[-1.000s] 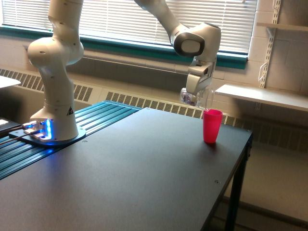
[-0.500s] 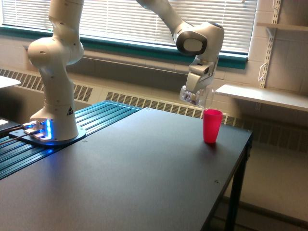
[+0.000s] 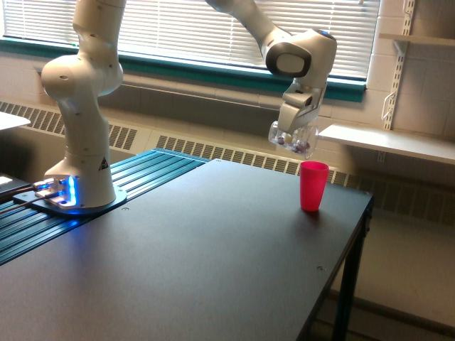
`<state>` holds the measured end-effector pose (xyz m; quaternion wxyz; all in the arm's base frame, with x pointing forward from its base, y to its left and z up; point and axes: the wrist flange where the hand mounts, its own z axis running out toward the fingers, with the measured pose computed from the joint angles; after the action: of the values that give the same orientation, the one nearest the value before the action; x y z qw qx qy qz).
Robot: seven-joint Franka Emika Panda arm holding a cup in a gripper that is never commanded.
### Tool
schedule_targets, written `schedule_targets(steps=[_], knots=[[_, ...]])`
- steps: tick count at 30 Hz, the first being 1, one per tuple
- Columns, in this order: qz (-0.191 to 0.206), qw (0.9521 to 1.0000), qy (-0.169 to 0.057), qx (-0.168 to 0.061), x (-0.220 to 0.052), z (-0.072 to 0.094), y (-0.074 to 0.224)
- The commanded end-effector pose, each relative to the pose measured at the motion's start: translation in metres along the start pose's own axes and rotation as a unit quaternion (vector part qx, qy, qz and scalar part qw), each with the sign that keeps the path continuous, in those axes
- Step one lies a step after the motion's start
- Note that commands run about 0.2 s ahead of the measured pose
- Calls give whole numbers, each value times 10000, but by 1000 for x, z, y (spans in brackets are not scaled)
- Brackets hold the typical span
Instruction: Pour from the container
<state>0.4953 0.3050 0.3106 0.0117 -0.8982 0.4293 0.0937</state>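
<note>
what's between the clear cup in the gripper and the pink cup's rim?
Nothing. In the exterior view, the clear plastic cup, held tilted in the gripper, hangs just above the pink cup with only an open gap between them; they don't touch.

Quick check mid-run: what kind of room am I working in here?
Probably a lab or classroom: a painted block wall with bracket shelves, window blinds over a baseboard heater, and the arm's base beside a black table.
</note>
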Motion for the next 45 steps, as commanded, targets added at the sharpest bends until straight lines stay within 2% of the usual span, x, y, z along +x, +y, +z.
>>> schedule_targets(steps=[1,4,7,10,22,34,39,45], knots=[[144,9999,-88,-36,-4,-5,-5],[164,9998,-103,19,-4,-5,-6],[156,9999,-50,-24,-5,-4,-6],[189,9997,-131,-22,-5,-2,-5],[167,9997,-137,-134,-12,9,-4],[147,9994,-278,-146,-21,7,-9],[269,9987,-380,-196,-18,9,-10],[349,9983,-392,-237,-12,8,-11]])
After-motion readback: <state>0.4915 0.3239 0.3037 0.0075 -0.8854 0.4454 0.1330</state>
